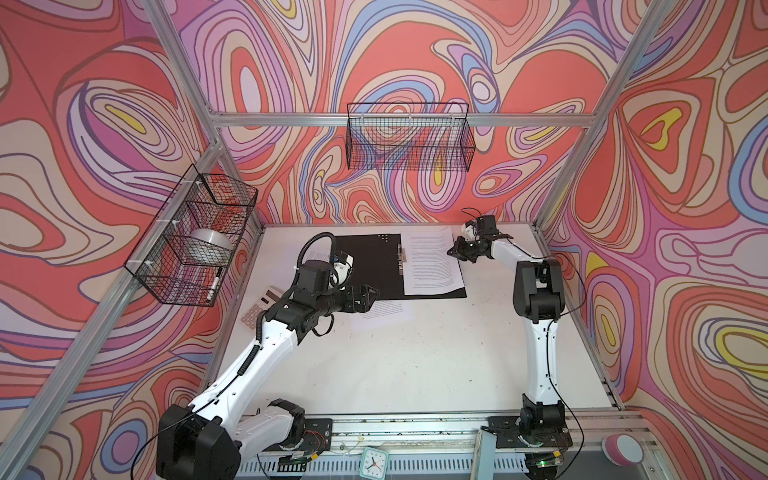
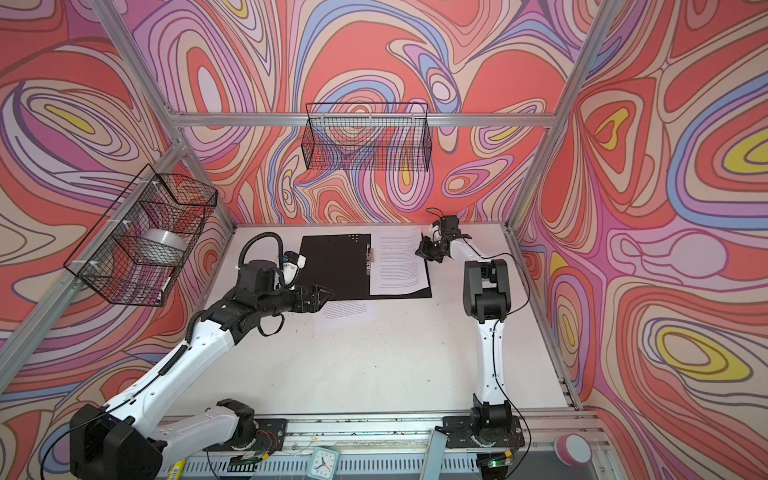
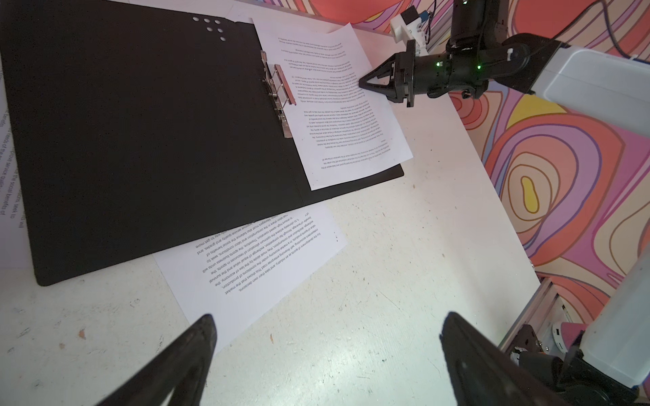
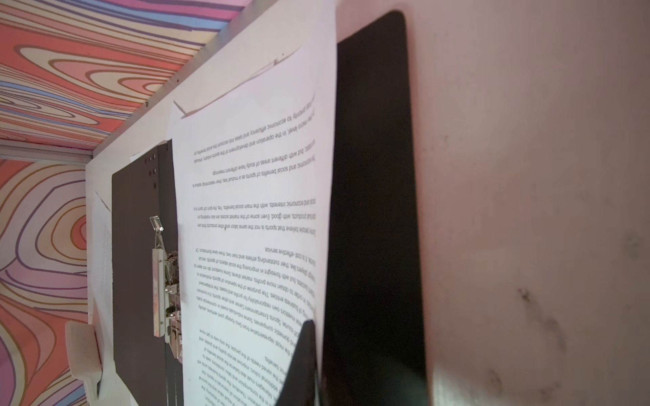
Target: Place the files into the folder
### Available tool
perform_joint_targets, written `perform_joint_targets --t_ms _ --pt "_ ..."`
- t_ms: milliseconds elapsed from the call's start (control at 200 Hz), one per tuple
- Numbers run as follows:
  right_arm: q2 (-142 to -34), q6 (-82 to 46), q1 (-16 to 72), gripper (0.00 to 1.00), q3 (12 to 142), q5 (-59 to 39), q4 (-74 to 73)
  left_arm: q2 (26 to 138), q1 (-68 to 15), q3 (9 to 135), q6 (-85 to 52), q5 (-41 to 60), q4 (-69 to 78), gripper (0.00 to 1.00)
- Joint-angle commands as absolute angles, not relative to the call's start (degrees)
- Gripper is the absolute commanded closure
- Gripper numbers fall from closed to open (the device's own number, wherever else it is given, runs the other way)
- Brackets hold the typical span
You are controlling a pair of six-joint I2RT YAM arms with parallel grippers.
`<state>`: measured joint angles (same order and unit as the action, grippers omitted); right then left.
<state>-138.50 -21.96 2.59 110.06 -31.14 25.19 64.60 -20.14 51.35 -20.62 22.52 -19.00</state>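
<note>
Lying open on the far middle of the table (image 1: 415,365), black inside up: the folder (image 1: 365,257) (image 2: 332,266) (image 3: 140,140) (image 4: 369,211). The metal spine clip (image 1: 401,259) (image 3: 278,95) (image 4: 165,291) runs along its centre fold.

Files, three sheets seen:
- Sheet one (image 1: 432,266) (image 2: 399,266) (image 3: 351,116) (image 4: 253,211): printed side up on the folder's right half, beside the clip, its far end overhanging the folder's far edge.
- Sheet two (image 1: 386,311) (image 2: 345,313) (image 3: 260,267): on the table, one end tucked under the folder's near edge, skewed.
- Sheet three (image 3: 10,197): a strip showing from under the folder's left side in the left wrist view.

Right gripper (image 1: 453,250) (image 2: 420,251) (image 3: 362,83): jaws closed together, tips at the right edge of sheet one, about mid-length. Whether paper is pinched between them or only touched cannot be told.

Left gripper (image 1: 371,300) (image 2: 325,301) (image 3: 327,318): jaws spread wide apart, holding nothing, poised over the folder's near edge and sheet two.

Other items:
- Beige calculator (image 1: 259,309): on the table left of the folder, partly hidden by the left arm.
- Wire basket (image 1: 191,241) on the left wall: holds a silvery roll (image 1: 210,245) and a marker (image 1: 214,284).
- Second wire basket (image 1: 409,137): on the back rail.
- Small clock (image 1: 374,463): at the near rail.
</note>
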Motion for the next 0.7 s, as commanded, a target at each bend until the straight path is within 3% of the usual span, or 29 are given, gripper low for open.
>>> perform_joint_targets --t_ms 0,696 --pt "-140.1 -19.6 2.9 1.0 112.4 -31.7 27.3 64.8 -19.7 51.9 -20.7 23.1 -18.3 0.0" --pt "-141.4 -19.3 3.4 1.0 113.4 -32.7 28.0 65.2 -19.5 51.9 -20.7 23.3 -18.3 0.0"
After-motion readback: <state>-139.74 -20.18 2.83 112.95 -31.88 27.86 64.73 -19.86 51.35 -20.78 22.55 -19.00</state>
